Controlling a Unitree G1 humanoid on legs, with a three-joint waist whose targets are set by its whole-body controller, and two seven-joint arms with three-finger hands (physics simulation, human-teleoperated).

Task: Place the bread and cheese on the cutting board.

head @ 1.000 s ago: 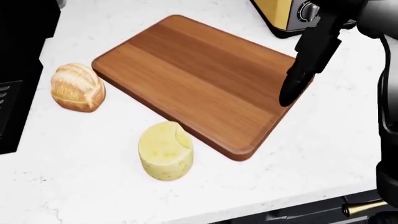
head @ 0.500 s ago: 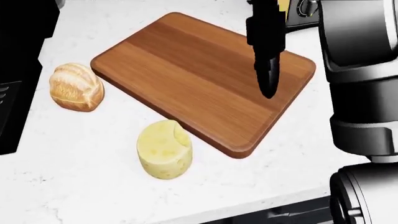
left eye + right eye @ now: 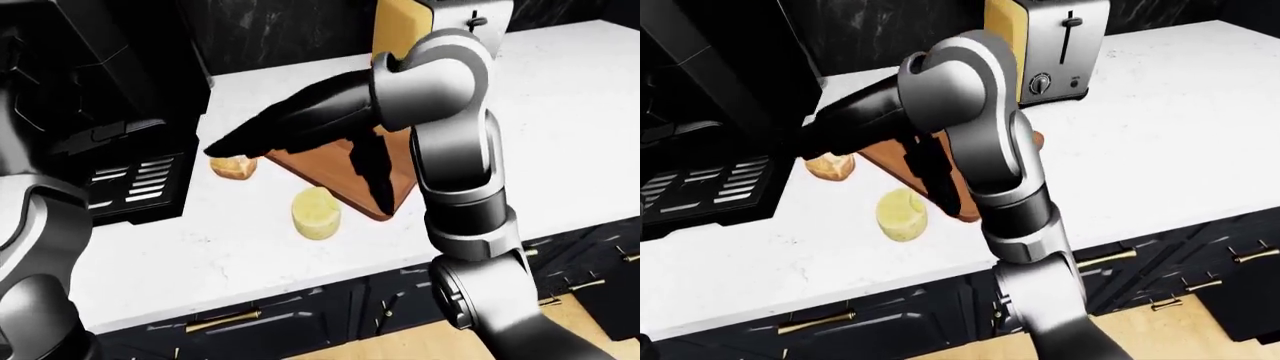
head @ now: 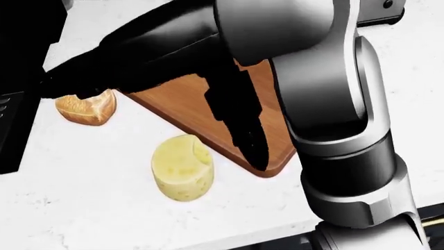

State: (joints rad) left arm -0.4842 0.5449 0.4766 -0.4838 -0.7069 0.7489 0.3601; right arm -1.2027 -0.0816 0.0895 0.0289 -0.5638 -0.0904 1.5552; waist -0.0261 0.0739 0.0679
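Observation:
A crusty bread roll (image 4: 87, 108) lies on the white counter (image 4: 83, 208) left of the wooden cutting board (image 4: 177, 112). Below the board's lower edge stands a pale yellow cheese round (image 4: 181, 167), upright and with a notch cut out. My right arm (image 4: 326, 78) reaches from the right across the board and hides most of it. Its black right hand (image 4: 104, 73) stretches left, its tip over the roll's top; whether it touches is unclear. One dark finger (image 4: 243, 130) hangs down over the board's lower edge, right of the cheese. The fingers are spread and hold nothing.
A steel toaster (image 3: 1065, 49) stands beside a yellow box (image 3: 1002, 22) at the counter's top. A black appliance with vents (image 3: 130, 172) borders the counter on the left. Dark drawers with brass handles (image 3: 815, 322) run below the counter edge.
My right arm has swung left across the board, and its hand now reaches the bread. The hanging finger has moved down-left toward the cheese. Bread and cheese stay put.

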